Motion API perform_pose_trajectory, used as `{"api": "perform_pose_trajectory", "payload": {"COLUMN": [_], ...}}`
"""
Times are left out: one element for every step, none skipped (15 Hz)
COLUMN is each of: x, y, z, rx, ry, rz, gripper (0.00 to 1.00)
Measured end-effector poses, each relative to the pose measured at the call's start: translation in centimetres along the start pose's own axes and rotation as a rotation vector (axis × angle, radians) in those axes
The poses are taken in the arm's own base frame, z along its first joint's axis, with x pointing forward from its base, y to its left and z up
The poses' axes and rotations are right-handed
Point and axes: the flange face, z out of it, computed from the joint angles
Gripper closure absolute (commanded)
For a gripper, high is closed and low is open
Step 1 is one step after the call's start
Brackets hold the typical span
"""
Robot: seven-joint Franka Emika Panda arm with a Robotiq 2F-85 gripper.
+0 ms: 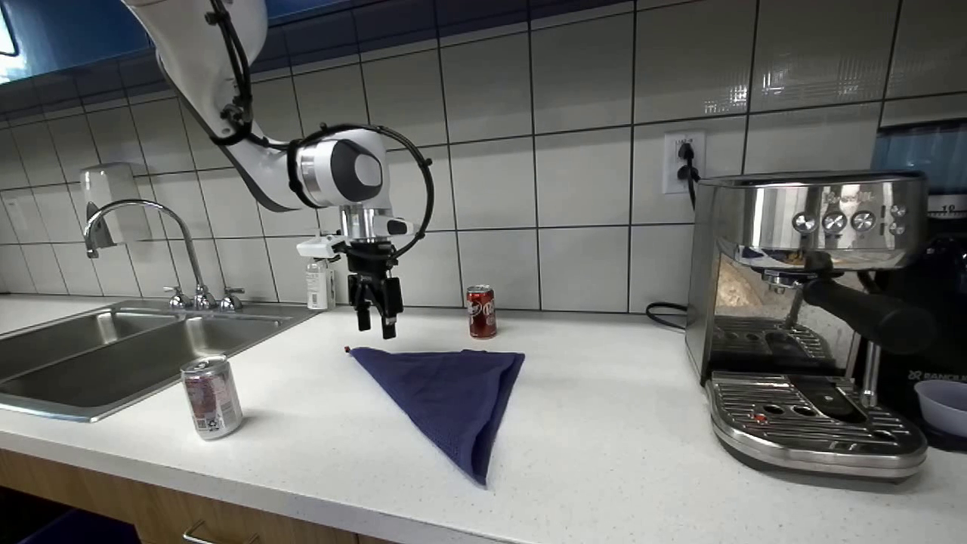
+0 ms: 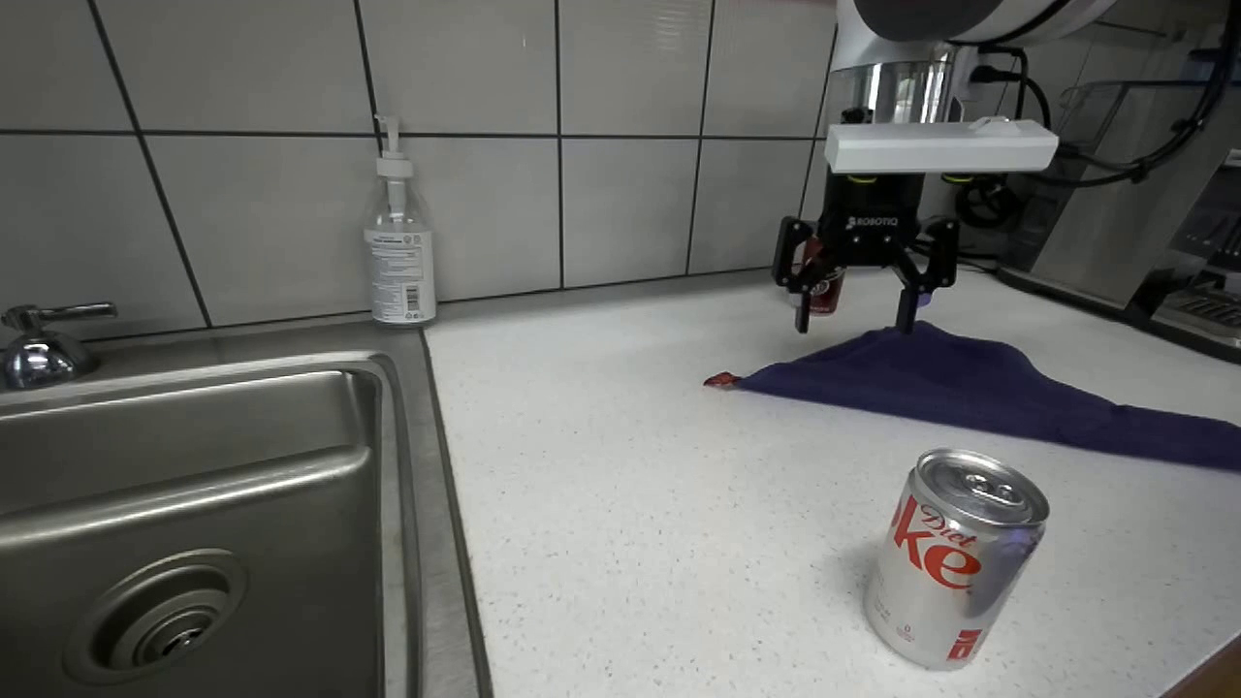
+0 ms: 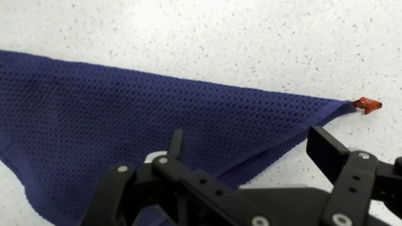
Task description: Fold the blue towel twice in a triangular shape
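Fingers [image 3: 326, 153] hang wide apart near the corner of the towel [image 1: 446, 400] nearest the sink [image 2: 397, 504], with nothing between them. The towel lies on the counter [image 1: 604, 423], well apart from the sink, in a rough triangle with two layers showing along one edge, so I judge the first fold made and the second due. To do it well, I would take the corner with the red tag [image 3: 367, 104], which points toward the sink: centre the gripper [image 2: 855, 318] over it, come down until the tips just brush the counter, and pinch both layers at once, or the upper one may peel off alone. Lift low, carry it along the edge facing the sink to that edge's far end, and lay it down slowly so the layers line up. As for the grip, in the wrist view one finger shows over the towel, the other just past its edge. No contact shows: in an exterior view, counter is visible between fingertips [image 1: 389, 329] and towel, though their exact height is hard to tell.
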Motion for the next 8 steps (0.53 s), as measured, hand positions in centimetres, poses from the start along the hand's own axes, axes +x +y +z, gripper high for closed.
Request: {"api": "perform_pose_trajectory", "payload": {"x": [-0.3,-0.5,-0.6,-0.8,-1.0,-1.1,-1.3,-1.4], "y": [-0.3,-0.6,-0.9,-1.1,-1.4,-1.6,-1.8,-2.1], "z": [0.0,0.1,0.0,0.0,0.0,0.0,0.0,0.0], "rx": [0.007,0.015,0.023,0.029,0.035,0.04,0.044,0.045], "ry": [-0.011,-0.018,-0.024,-0.03,-0.035,-0.039,-0.043,-0.045], "rz": [0.037,0.072,0.108,0.145,0.181,0.215,0.253,0.29], "gripper": [0.0,0.0,0.0,0.0,0.0,0.0,0.0,0.0]}}
